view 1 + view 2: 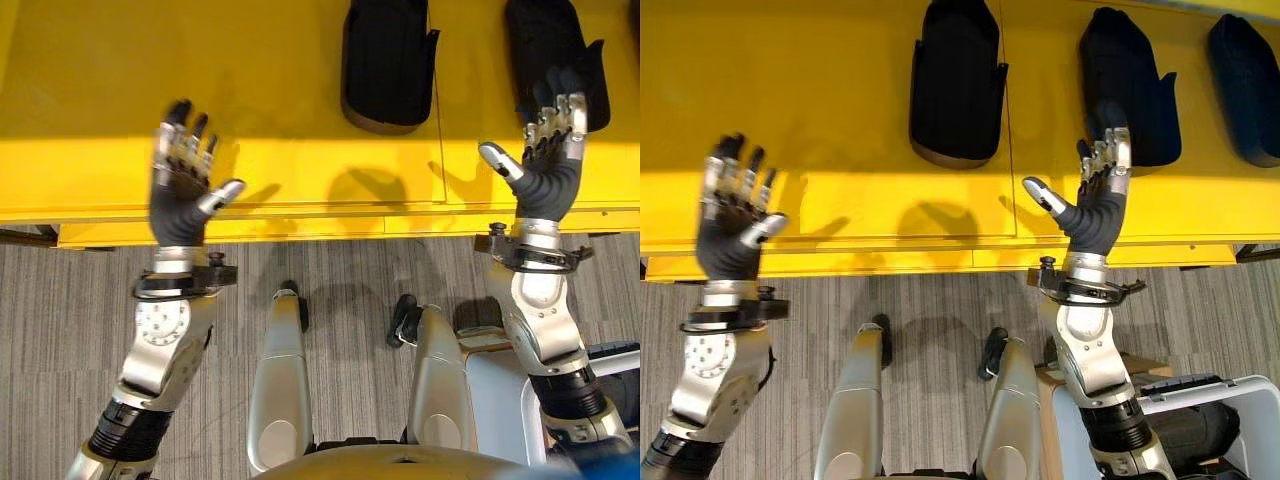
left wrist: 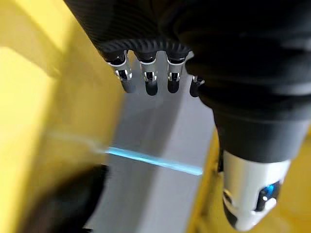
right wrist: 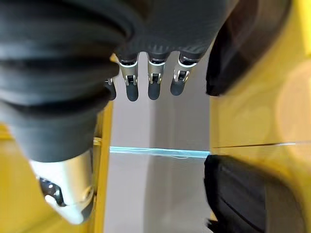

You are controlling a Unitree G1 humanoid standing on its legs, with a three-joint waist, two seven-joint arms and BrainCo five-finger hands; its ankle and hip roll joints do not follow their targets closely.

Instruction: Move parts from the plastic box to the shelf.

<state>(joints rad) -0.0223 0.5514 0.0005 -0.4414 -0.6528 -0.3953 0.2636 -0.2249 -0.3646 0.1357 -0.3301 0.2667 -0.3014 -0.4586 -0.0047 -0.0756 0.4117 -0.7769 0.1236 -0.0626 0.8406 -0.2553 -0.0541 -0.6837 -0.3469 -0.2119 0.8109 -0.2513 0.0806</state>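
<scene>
Both robot hands, left (image 1: 180, 195) and right (image 1: 545, 165), hover spread and empty over the yellow shelf (image 1: 290, 160), where three black moulded parts (image 1: 955, 80) already lie (more likely remain in the grey plastic box (image 1: 1230, 400)).

A grey floor (image 1: 60, 320) covered in fine, pale streaks like carpet tile fills the near part of both eye views; faint seams split it into squares; low on the right side a thin tan piece (image 1: 480, 345) lies on it, too little of it showing to tell what it is. In the wrist views a narrow light-blue line (image 2: 155, 161) crosses a smooth grey surface.
</scene>
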